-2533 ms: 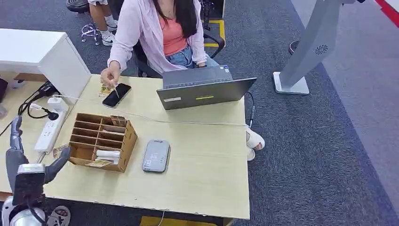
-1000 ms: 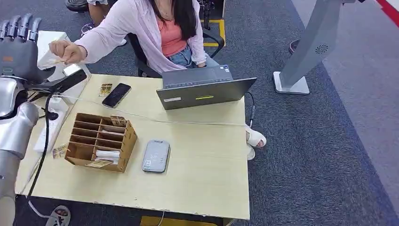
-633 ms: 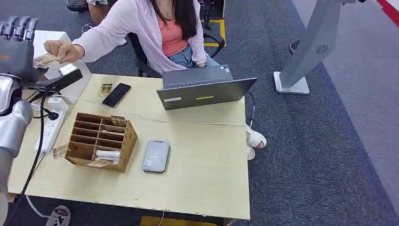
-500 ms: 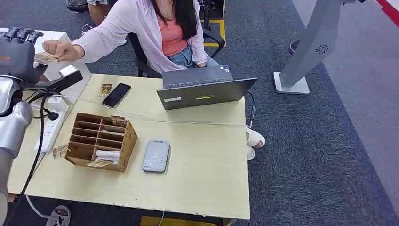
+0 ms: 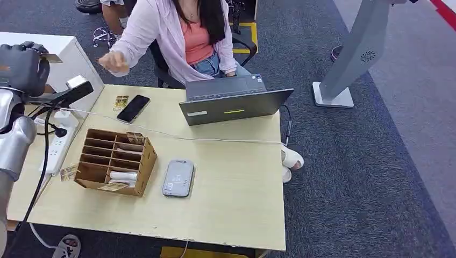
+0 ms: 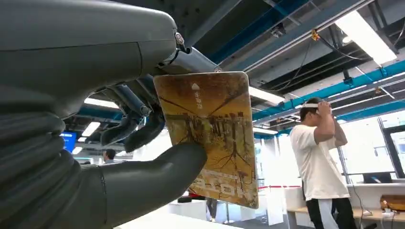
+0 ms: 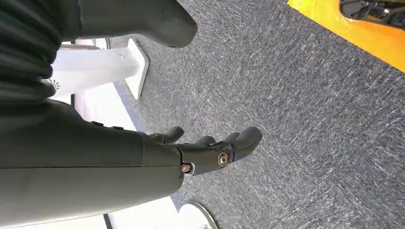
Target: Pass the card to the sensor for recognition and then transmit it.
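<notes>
The left hand [image 5: 21,67] is raised at the far left of the scene, beyond the worktop's [image 5: 231,204] left edge, and it holds the card [image 6: 212,136]. In the left wrist view the thumb [image 6: 157,171] presses the brown printed card against the darker fingers [image 6: 138,129], so the card stands clear of the palm with most of its face showing (the print is too blurred to read). In the head view a thin edge of the card pokes out at the top of the hand.

The right hand [image 7: 210,150] hangs over grey carpet [image 7: 305,119], holding nothing, its fingers loosely bent and apart from the thumb.

On the worktop the grey sensor [image 5: 178,178] lies flat near the middle, just right of a cardboard organiser [image 5: 115,161]. A phone [image 5: 133,108] lies at the far left side, a laptop [image 5: 232,103] at the far edge, and a power strip [image 5: 58,149] along the left edge.

A person [image 5: 180,37] in a pink top sits on the far side, one hand [image 5: 114,63] lifted over the far left corner, well apart from the robot's hand.
</notes>
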`<state>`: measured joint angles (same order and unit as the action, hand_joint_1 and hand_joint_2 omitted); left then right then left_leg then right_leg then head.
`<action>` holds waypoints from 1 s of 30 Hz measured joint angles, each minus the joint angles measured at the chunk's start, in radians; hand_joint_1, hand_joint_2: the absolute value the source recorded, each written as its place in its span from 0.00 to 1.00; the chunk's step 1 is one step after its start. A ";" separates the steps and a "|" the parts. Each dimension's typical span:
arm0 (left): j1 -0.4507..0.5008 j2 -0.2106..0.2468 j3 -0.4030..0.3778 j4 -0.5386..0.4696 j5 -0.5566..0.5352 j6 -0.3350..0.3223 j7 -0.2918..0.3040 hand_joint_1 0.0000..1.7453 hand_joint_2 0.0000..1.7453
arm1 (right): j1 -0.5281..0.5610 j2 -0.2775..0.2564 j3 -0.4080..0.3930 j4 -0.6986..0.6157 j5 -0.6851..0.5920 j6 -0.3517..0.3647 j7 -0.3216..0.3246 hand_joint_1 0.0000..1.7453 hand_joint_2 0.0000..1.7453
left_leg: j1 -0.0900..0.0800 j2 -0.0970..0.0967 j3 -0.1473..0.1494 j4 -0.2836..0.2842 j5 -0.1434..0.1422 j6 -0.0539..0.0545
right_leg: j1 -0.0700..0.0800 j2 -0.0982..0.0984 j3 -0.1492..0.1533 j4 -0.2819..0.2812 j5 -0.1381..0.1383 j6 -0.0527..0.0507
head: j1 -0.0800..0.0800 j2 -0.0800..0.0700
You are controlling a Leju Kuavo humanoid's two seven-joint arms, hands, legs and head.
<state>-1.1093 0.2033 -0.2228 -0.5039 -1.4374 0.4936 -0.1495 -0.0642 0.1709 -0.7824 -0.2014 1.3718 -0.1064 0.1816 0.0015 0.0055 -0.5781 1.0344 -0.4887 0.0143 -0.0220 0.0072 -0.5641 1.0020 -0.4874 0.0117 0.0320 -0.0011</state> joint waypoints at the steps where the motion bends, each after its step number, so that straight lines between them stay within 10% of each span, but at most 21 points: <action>1: 0.000 0.000 0.000 0.000 0.002 0.000 -0.001 1.00 1.00 | 0.000 0.000 0.000 0.000 0.000 0.000 0.000 0.00 1.00 | 0.000 0.000 0.000 0.000 0.000 0.000 | 0.000 0.000 0.000 0.000 0.000 0.000 | 0.000 0.000; 11: 0.115 -0.056 -0.003 -0.092 0.100 0.052 -0.093 1.00 1.00 | -0.001 0.000 0.000 0.000 -0.001 -0.003 0.000 0.00 1.00 | 0.000 -0.001 0.000 0.000 0.000 0.000 | -0.001 -0.001 0.000 0.000 0.000 0.000 | 0.000 0.000; 20: 0.394 -0.163 -0.153 -0.464 0.114 0.010 -0.036 1.00 1.00 | -0.002 0.000 -0.008 0.001 -0.010 -0.013 0.002 0.00 1.00 | -0.002 0.000 -0.001 0.001 -0.001 0.001 | -0.001 -0.001 -0.001 -0.001 0.000 0.000 | 0.000 0.000; 30: 0.450 -0.174 -0.218 -0.595 0.135 -0.043 -0.030 1.00 1.00 | -0.001 0.000 -0.018 0.002 -0.010 -0.019 0.002 0.00 1.00 | -0.001 -0.001 -0.001 0.000 0.000 -0.001 | 0.000 -0.001 -0.001 0.000 0.000 0.000 | -0.001 0.000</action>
<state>-0.6595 0.0290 -0.4410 -1.0987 -1.3028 0.4505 -0.1796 -0.0651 0.1713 -0.8000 -0.1999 1.3615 -0.1255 0.1835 0.0009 0.0046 -0.5789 1.0346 -0.4885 0.0137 -0.0216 0.0062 -0.5649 1.0016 -0.4874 0.0117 0.0313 -0.0011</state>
